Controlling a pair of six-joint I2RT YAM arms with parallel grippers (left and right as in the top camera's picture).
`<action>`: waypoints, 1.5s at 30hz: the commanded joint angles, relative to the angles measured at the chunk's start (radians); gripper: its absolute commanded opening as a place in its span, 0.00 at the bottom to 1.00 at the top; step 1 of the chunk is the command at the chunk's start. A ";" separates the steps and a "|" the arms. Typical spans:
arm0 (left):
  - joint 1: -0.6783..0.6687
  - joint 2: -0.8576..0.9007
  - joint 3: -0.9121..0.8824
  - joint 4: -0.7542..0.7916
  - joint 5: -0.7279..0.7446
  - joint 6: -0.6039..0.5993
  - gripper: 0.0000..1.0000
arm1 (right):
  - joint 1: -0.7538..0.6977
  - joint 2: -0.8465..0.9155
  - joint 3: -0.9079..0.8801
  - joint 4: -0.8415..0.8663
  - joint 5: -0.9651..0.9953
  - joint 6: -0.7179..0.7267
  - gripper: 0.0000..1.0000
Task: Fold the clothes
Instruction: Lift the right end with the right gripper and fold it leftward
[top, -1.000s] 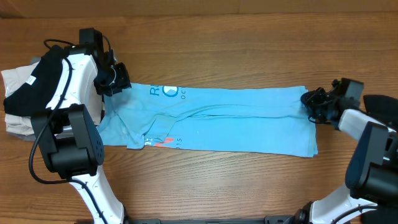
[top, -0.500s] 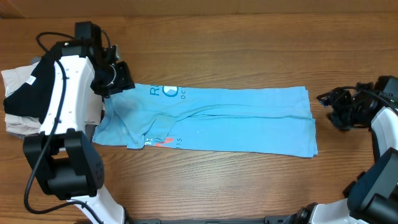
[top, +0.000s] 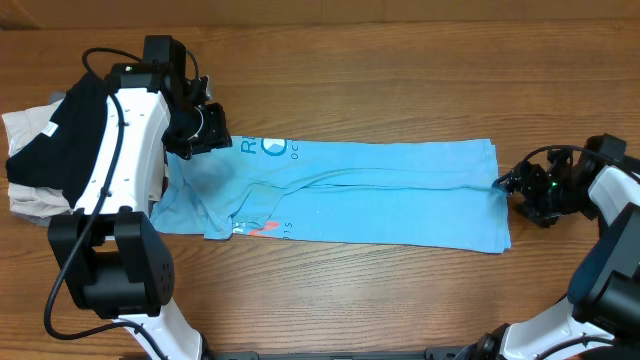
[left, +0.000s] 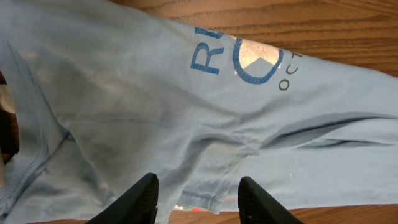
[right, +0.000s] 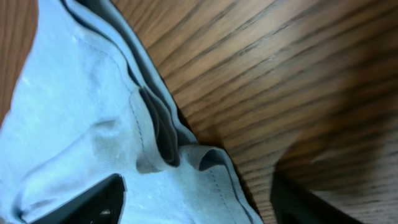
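Shirt: the sky-blue T-shirt lies flat across the middle of the desk as one long band running from left to right. Its lettering faces up at the left end toward the far edge, and a red-orange mark shows toward the near edge.
Other clothes: a black garment sits on pale garments in a heap at the left edge, partly hidden by the left arm.
Left pincer: the left pincer is over the shirt's far left corner. In its wrist view the fingers stand apart with the cloth below them, and we see nothing pinched.
Right pincer: the right pincer is at the shirt's right end. Its jaws are spread wide on either side of the layered hem and hold nothing.
Done so far: we judge the lengthwise folds finished, since both sides are turned in and the layers are stacked at the right end.
Rough spot: the near left part is rumpled, with a loose flap by the red-orange mark.
Left to do: in our view, fold the band end to end, probably more than once. After that, the shirt can join the heap.
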 joint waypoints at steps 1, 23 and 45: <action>-0.003 -0.002 0.003 -0.007 -0.008 0.022 0.45 | 0.002 0.050 -0.003 0.000 -0.092 -0.109 0.72; -0.003 -0.002 0.003 -0.070 -0.001 0.018 0.45 | 0.005 0.158 0.026 -0.013 -0.188 -0.122 0.19; -0.009 -0.002 0.003 -0.087 0.000 0.011 0.44 | 0.013 0.149 0.124 -0.023 -0.158 -0.025 0.54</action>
